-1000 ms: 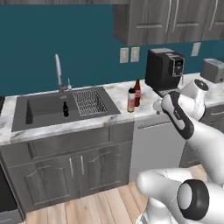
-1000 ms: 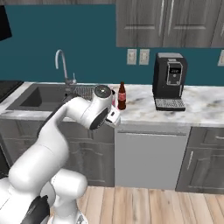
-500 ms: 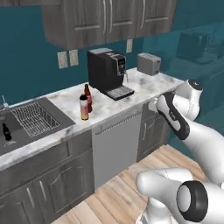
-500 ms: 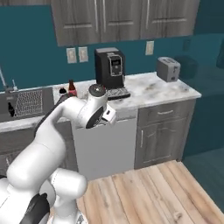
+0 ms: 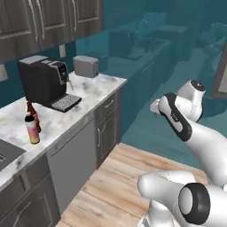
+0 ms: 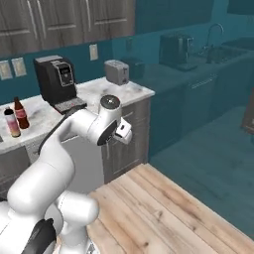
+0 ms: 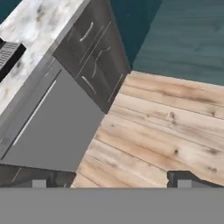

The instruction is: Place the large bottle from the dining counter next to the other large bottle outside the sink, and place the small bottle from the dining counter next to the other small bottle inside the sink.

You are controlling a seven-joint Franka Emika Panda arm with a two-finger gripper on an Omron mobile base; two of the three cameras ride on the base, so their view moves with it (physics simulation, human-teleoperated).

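Base swung right since earlier; arm folded, tool (image 7: 109, 181) open over wood floor (image 7: 166, 131).

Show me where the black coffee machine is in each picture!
Left base view: the coffee machine stands upper left on the marble counter.
Right base view: it stands upper left, against the wall.
Hand view: its drip tray corner shows at the left edge.
Shared landmark: the toaster.

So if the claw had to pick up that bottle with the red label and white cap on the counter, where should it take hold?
Probably around the straight body of the red-labelled bottle, coming level from the open counter edge. It stands upright, and the dark bottle sits close behind, so the front is freer.
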